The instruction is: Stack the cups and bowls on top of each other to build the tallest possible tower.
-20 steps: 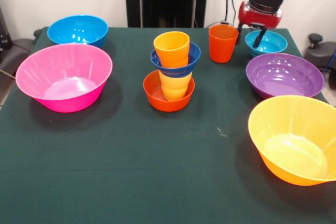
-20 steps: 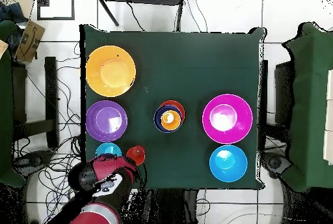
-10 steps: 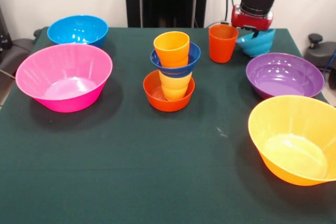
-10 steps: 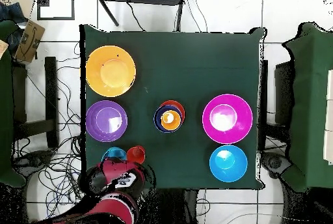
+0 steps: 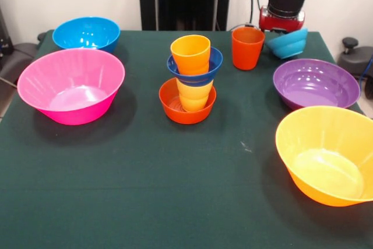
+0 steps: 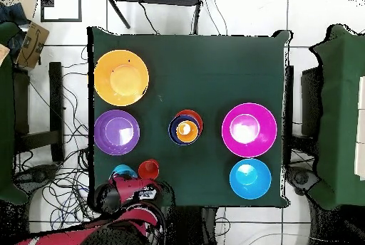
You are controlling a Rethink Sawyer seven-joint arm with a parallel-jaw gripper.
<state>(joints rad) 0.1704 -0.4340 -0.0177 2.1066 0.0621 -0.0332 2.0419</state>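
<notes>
One dark green table (image 5: 175, 202) before a white wall; pincer (image 5: 284, 27) pinches the cyan bowl (image 5: 289, 44).

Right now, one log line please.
gripper: holding cyan bowl, tilted | tower: four pieces, light orange cup topmost

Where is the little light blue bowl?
In the front view the cyan bowl sits tilted under the end effector, far right, beside the red-orange cup, behind the purple bowl.
</notes>
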